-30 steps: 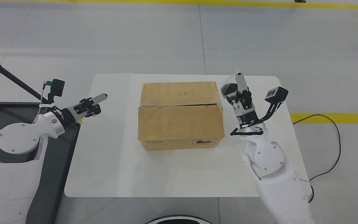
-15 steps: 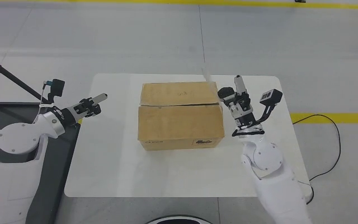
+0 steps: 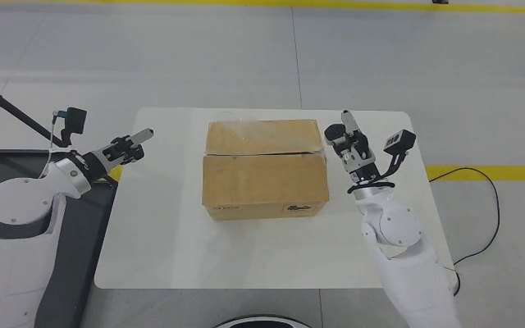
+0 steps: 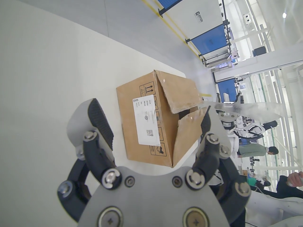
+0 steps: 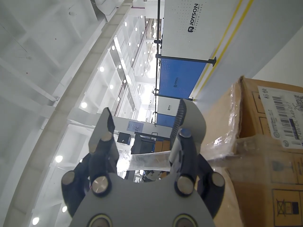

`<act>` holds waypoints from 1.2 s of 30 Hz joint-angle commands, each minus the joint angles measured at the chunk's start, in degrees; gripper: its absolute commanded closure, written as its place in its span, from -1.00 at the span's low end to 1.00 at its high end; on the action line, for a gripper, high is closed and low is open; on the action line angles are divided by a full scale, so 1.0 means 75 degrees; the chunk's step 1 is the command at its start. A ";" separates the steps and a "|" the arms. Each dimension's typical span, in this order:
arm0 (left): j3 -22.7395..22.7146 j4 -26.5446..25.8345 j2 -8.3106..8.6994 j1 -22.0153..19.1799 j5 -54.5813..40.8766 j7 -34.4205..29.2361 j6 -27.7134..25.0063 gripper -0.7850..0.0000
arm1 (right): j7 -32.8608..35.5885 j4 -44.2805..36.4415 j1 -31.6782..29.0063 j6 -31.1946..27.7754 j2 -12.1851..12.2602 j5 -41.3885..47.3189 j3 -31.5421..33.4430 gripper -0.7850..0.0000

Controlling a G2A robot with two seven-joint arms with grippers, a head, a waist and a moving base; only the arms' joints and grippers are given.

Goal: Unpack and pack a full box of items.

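Observation:
A brown cardboard box (image 3: pixel 264 168) stands in the middle of the white table (image 3: pixel 164 238). Its two top flaps (image 4: pixel 182 100) are parted, with a dark gap between them. Wrinkled clear tape (image 5: pixel 225 128) clings to the box's right end. My right gripper (image 3: pixel 340 125) is open beside that end, and a loose strip of clear tape (image 5: pixel 151 159) stretches across between its fingers near their base. In the left wrist view the same strip (image 4: pixel 248 108) floats beyond the box. My left gripper (image 3: pixel 141 136) is open and empty at the table's left edge, well away from the box (image 4: pixel 151 128).
Bare white table surface lies in front of the box and on both sides of it. A black stand (image 3: pixel 25 119) and a small dark device (image 3: pixel 74 119) are off the table's left side. Grey floor with yellow lines surrounds the table.
The tape strip that rose above the box's right end half a second ago now shows as a faint haze over the box's back flap in the top view. My right gripper shifted slightly at that end. My left gripper lifted a little.

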 commanded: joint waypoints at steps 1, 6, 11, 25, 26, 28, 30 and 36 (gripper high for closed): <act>0.0001 0.0002 -0.0001 0.0000 -0.0002 -0.0002 -0.0002 -1.00 | -0.0004 0.0001 0.0001 0.0000 0.0000 0.0002 -0.0001 1.00; -0.0049 -0.0154 0.0020 0.0013 0.0160 0.0082 -0.0057 -1.00 | 0.0210 -0.0112 -0.0140 0.0065 0.0028 -0.0516 0.0020 1.00; -0.0104 -0.0426 0.0090 -0.0207 0.0507 -0.0126 0.0088 -1.00 | 0.0780 -0.0225 -0.0181 0.0683 0.0093 -0.1462 0.0048 1.00; -0.0008 -0.0833 0.0167 -0.0349 0.1318 -0.0086 0.0150 -1.00 | 0.0786 -0.0193 -0.0206 0.1335 0.0090 -0.2176 -0.0021 1.00; 0.0007 -0.0878 0.0170 -0.0340 0.1318 -0.0038 0.0124 -1.00 | 0.0814 -0.0193 -0.0208 0.1401 0.0085 -0.2290 -0.0072 1.00; 0.0022 -0.0889 0.0179 -0.0350 0.1364 -0.0030 0.0103 -1.00 | 0.0845 -0.0181 -0.0178 0.1504 0.0080 -0.2456 -0.0128 1.00; 0.0068 -0.0829 0.0188 -0.0370 0.1425 -0.0023 0.0107 -1.00 | 0.0824 -0.0166 -0.0146 0.1635 0.0073 -0.2673 -0.0180 1.00; 0.0216 -0.0680 0.0210 -0.0393 0.1554 -0.0024 0.0129 -1.00 | 0.0649 -0.0156 -0.0127 0.1896 0.0032 -0.2960 -0.0269 1.00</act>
